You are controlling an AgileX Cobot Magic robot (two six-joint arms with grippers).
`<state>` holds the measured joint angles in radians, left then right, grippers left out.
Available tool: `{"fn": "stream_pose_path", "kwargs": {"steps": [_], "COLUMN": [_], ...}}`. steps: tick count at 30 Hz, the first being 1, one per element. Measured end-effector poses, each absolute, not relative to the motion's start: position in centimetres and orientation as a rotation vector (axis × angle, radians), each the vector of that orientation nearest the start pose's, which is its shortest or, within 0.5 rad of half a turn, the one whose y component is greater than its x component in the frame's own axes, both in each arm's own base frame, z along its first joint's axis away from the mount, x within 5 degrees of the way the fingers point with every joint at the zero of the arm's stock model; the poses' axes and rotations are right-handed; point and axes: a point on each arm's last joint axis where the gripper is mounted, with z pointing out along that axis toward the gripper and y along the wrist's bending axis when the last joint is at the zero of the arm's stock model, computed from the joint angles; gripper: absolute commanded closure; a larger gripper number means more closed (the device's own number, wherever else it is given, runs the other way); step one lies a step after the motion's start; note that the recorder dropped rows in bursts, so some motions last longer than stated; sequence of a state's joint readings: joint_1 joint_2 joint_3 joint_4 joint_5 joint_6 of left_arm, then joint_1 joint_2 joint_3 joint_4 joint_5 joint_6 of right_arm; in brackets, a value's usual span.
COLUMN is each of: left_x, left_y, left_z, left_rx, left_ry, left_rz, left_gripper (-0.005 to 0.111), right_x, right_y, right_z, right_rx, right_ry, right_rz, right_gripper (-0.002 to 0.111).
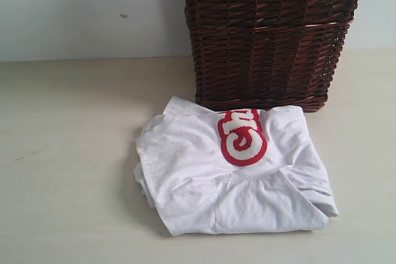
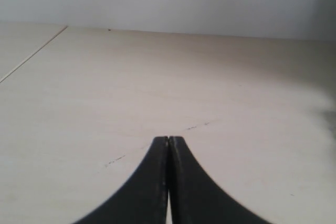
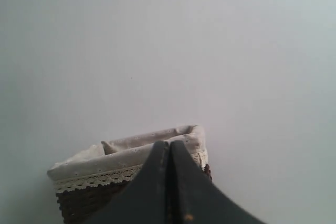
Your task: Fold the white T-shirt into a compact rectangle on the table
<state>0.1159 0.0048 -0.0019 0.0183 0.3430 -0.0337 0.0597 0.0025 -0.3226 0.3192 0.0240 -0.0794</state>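
Where it lies folded, the white T-shirt [image 1: 229, 174] shows red-outlined lettering [image 1: 242, 137].

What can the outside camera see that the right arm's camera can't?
Only the exterior view shows the white T-shirt, folded with its red lettering up, lying on the table. Only the right wrist view shows the right gripper, shut, and the lace-trimmed liner at the basket's rim. Both show the dark wicker basket and the pale wall behind it.
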Motion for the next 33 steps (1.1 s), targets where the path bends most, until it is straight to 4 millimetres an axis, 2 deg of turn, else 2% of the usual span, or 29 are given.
{"fn": "stream_pose_path", "kwargs": {"steps": [29,30,33], "left_x": [5.33,5.33,5.33], "left_y": [0.68,0.68,0.68], "left_z": [18.26,18.26,18.26], "left_rx": [-0.125,-0.125,-0.125], "left_ry": [1.826,1.826,1.826], "left_rz": [0.076,0.076,0.076], "left_gripper": [0.107,0.107,0.107], "right_x": [2.36,2.36,2.37], "right_y": [0.21,0.21,0.16], "right_z": [31.57,31.57,31.56], "right_rx": [0.103,0.098,-0.016], "right_ry": [1.188,1.189,1.19], "right_rz": [0.264,0.257,0.08], "right_gripper": [0.108,0.108,0.108]}}
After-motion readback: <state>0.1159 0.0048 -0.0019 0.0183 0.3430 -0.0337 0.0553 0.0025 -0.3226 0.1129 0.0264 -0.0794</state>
